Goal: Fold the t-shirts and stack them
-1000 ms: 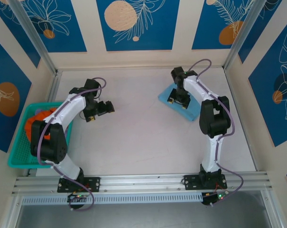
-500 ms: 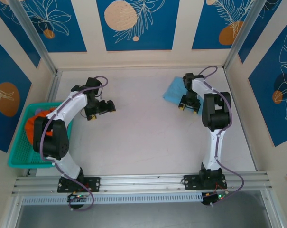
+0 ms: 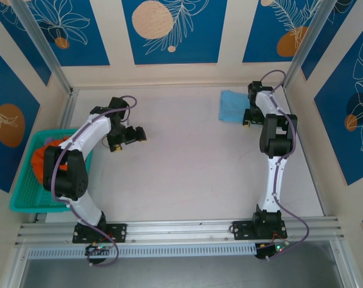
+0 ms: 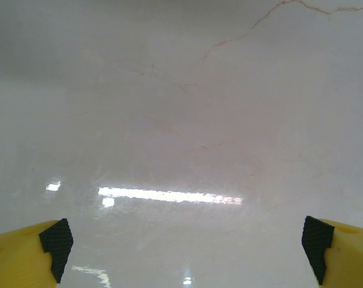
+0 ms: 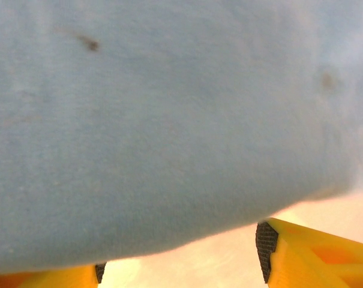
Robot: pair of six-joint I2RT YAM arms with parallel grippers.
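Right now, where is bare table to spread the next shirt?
Bare: the middle of the table, between left gripper and right arm, down to the near rail. Crowded: far-right corner, blue t-shirt and right gripper; left edge, basket.

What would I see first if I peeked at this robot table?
Probably the folded sky-blue t-shirt at the far right of the pale table, with the right claw at its edge. Next, the teal basket at the left edge, with orange cloth inside.
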